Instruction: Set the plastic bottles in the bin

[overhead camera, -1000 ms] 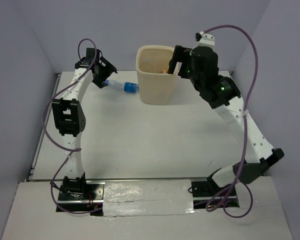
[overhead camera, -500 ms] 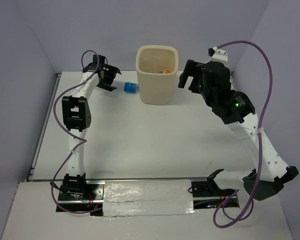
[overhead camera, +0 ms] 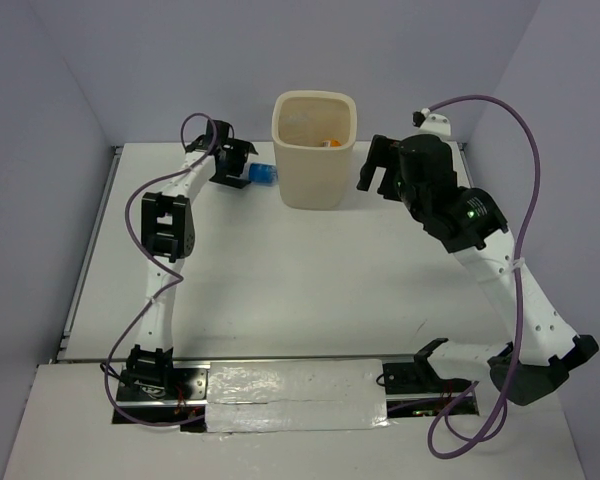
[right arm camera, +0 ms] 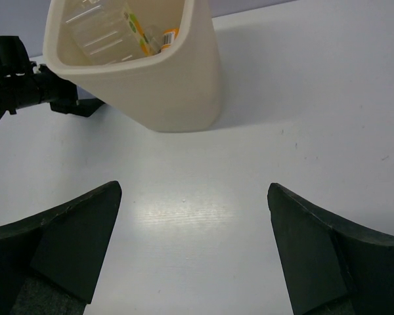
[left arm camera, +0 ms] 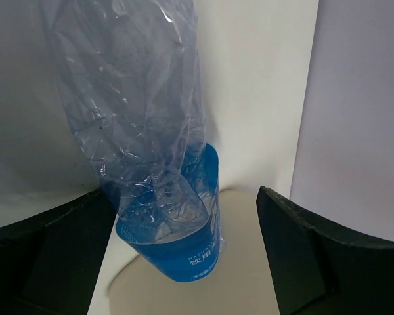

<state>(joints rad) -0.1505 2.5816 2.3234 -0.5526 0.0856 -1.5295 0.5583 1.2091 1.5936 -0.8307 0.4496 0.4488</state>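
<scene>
1. My left jaws are spread wide around the clear bottle with the blue label (left arm camera: 159, 197), not squeezing it.
2. That bottle lies on the table (overhead camera: 280, 290), just left of the bin (overhead camera: 315, 188).
3. My right jaws are wide open too (nothing in them), right of the bin.
4. More bottles (right arm camera: 144, 36) lie inside the bin.

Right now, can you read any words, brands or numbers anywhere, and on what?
Blue label on the crumpled clear bottle: white print, too small and blurred to read.
Labels of the bottles inside the bin: orange and green marks only, unreadable.
No other text visible.
</scene>
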